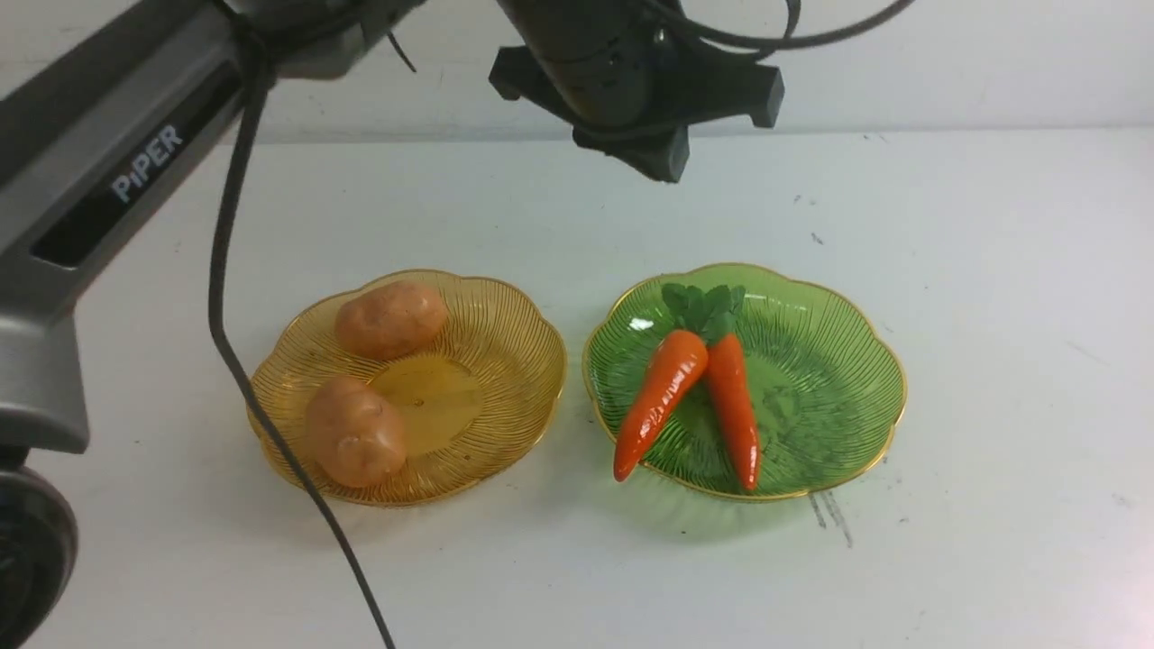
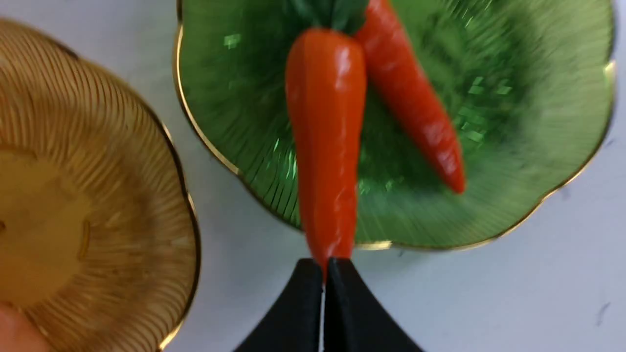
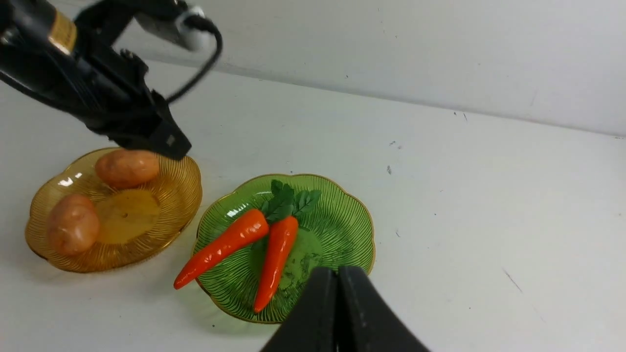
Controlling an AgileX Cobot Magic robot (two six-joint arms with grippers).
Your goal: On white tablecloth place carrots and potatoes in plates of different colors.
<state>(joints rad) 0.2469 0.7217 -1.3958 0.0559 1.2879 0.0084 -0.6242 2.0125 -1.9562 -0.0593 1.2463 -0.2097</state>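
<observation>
On the white tablecloth (image 1: 992, 270) two orange carrots (image 1: 663, 388) (image 1: 732, 406) lie side by side in the green plate (image 1: 838, 361), green tops at its far side. One carrot's tip hangs over the near rim. Two tan potatoes (image 1: 390, 317) (image 1: 354, 431) rest in the amber plate (image 1: 487, 361) to the left. My left gripper (image 1: 665, 162) hangs high above the far side of the plates, shut and holding nothing; its wrist view looks down on the carrots (image 2: 325, 137). My right gripper (image 3: 337, 278) shows only in its own wrist view, shut and empty.
The left arm's grey link (image 1: 108, 162) and its black cable (image 1: 225, 270) cross the left of the front view, the cable passing in front of the amber plate. The table's far edge meets a white wall (image 1: 947, 63).
</observation>
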